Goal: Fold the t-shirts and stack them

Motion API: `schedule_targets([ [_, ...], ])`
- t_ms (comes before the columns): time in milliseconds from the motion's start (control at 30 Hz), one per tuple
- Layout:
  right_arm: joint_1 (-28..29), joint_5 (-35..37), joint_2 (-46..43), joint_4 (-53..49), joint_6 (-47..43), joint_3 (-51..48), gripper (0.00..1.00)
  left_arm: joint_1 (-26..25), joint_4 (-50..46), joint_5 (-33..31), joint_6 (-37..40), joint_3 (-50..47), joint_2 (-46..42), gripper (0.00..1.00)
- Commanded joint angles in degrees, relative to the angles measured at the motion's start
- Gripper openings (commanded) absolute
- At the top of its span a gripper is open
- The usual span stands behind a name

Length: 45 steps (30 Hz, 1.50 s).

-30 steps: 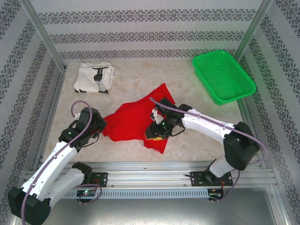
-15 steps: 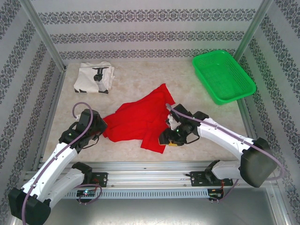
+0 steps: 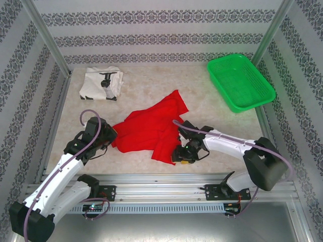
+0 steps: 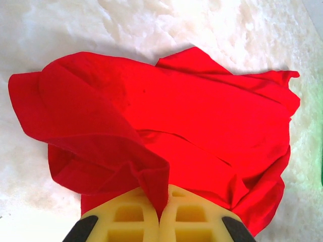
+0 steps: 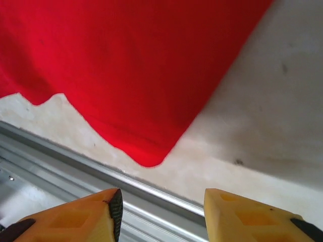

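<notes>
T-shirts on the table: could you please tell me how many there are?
2. The red t-shirt lies crumpled in the middle, one edge pinched in the left pincer; the white t-shirt lies folded at the far left corner. None seems hidden.

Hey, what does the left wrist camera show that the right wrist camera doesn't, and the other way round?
Left wrist view: the left gripper is shut on a raised fold of the red t-shirt, with the rest of the shirt lying crumpled beyond it.
Right wrist view: the right gripper is open with nothing between its fingers, near one corner of the shirt, and a metal rail runs along the table's edge.
Both: red cloth on the pale tabletop.
</notes>
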Motion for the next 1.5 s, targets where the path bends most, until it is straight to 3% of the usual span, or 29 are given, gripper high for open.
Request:
schedule_targets([
  [0, 1.2, 0.8, 2.4, 4.5, 2.5, -0.6, 0.47, 0.7, 2.0, 0.8, 1.8, -0.7, -0.8, 0.00],
  [167, 2.2, 1.8, 5.7, 7.8, 4.5, 0.6, 0.45, 0.8, 1.7, 0.9, 2.6, -0.7, -1.1, 0.00],
  [267, 2.3, 3.6, 8.8, 8.0, 4.4, 1.7, 0.33, 0.8, 1.5, 0.7, 2.9, -0.9, -1.7, 0.00],
  [333, 1.7, 5.8, 9.7, 7.2, 4.3, 2.2, 0.18, 1.1, 1.1, 0.7, 3.1, -0.7, -2.1, 0.00],
  [400, 0.3, 8.1, 8.3, 5.4, 3.6, 2.7, 0.08, 1.5, 0.2, 0.6, 3.4, -0.6, -2.8, 0.00],
  [500, -2.3, 13.0, 3.4, -1.5, 0.3, 4.4, 0.00, 1.9, -1.2, 0.4, 4.1, 0.0, -4.0, 0.00],
  [767, -15.2, 17.8, -10.5, -18.6, -11.5, 5.4, 0.00, 2.2, -2.4, 0.1, 4.4, -0.6, -6.0, 0.00],
  [833, -17.9, 16.1, -13.0, -18.2, -11.5, 4.9, 0.00, 2.2, -2.1, -0.1, 4.2, -0.9, -6.2, 0.00],
  [967, -21.7, 20.7, -12.0, -21.8, -9.9, 6.7, 0.00, 2.2, -1.5, -0.2, 3.9, -0.9, -5.9, 0.00],
  [1067, -24.7, 20.1, -11.6, -20.4, -8.5, 4.4, 0.03, 2.2, -0.8, 0.2, 3.7, -1.1, -5.4, 0.00],
  [1200, -26.7, 18.8, -11.3, -18.5, -7.5, 2.1, 0.29, 2.2, 0.2, 0.7, 3.3, -1.4, -4.9, 0.00],
  [1333, -23.7, 18.5, -16.5, -17.9, -6.8, 3.0, 0.45, 2.2, 1.0, 2.5, 4.0, -0.8, -3.5, 0.00],
  [1467, -16.9, 15.1, -19.0, -17.6, -5.9, 3.0, 0.50, 2.2, 2.2, 3.5, 4.3, -1.2, -2.5, 0.00],
])
